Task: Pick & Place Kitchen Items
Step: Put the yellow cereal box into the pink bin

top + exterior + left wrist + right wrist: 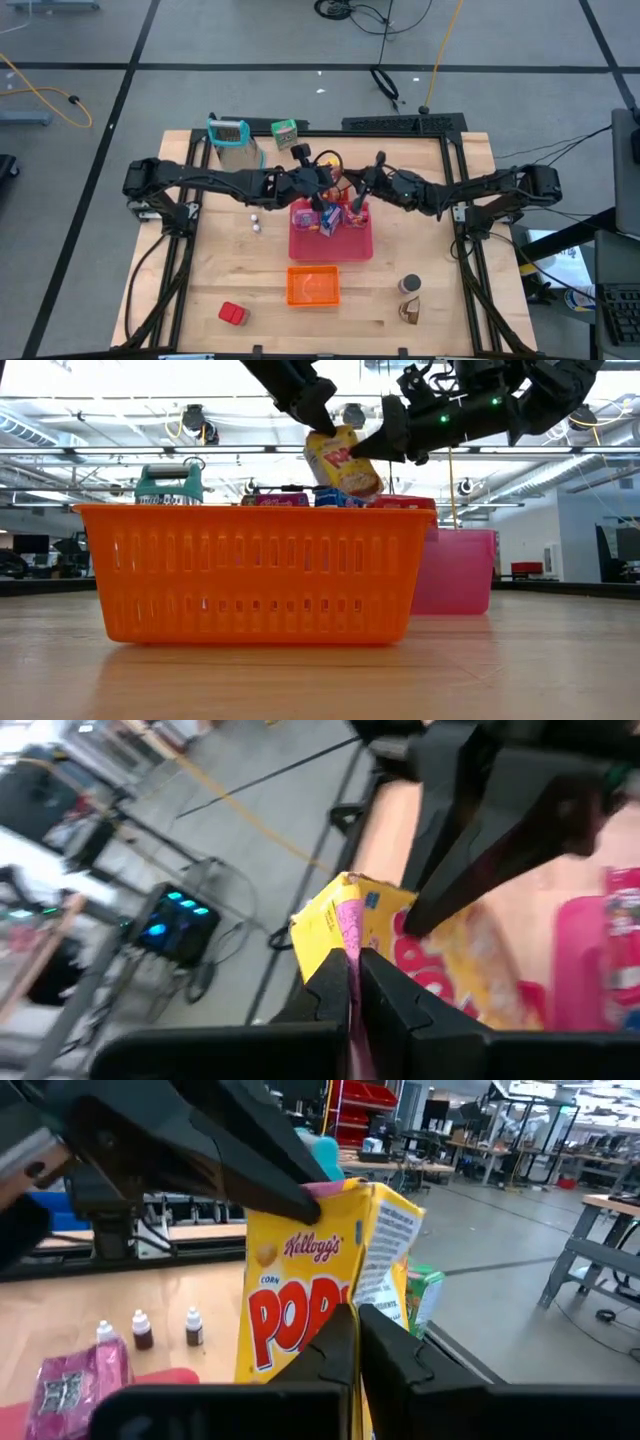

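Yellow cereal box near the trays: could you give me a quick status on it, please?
Left gripper shut on yellow cardboard cereal box. Right gripper shut on it too. Box aloft just beyond pink tray. Nothing blocking.

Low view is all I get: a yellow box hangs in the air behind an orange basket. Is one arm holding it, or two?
Observer: Two. The left tool and the right tool are each shut on an edge of the yellow box.
Operator: What is under it?
Observer: Seen from above, it hangs over the table just past the pink bin, at the end farthest from the orange basket.
Operator: Anything on the table I miss?
Observer: A red block lies on the left arm's side of the basket.
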